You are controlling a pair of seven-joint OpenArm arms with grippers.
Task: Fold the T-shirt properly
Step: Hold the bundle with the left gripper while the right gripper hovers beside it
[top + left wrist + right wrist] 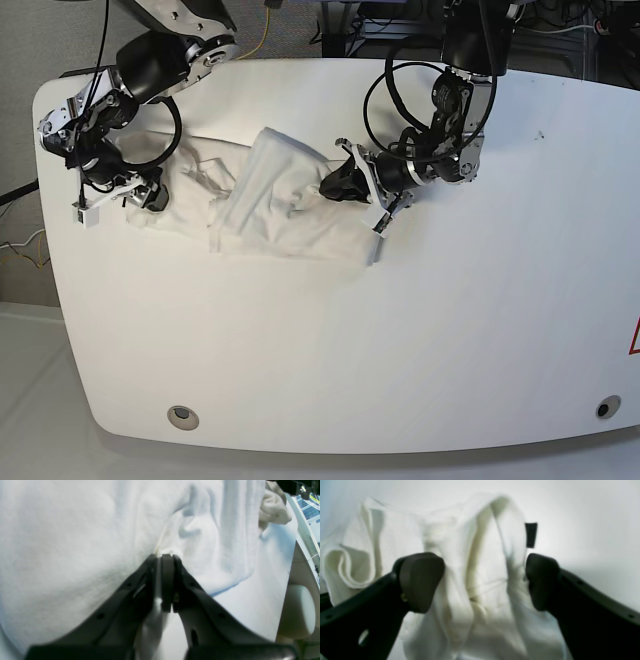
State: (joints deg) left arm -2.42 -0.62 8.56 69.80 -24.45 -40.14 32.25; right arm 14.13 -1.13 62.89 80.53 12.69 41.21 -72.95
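T-shirt (270,205) crumpled on white table (420,340), left gripper (167,556) jaws pinching its fabric, right gripper (485,580) jaws wide around collar.

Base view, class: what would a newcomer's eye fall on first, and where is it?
The crumpled white T-shirt sprawls across the far left part of the white table. The left claw is shut on a pinch of its cloth at the shirt's right end. The right claw stands open over the bunched left end, where a small black label shows.
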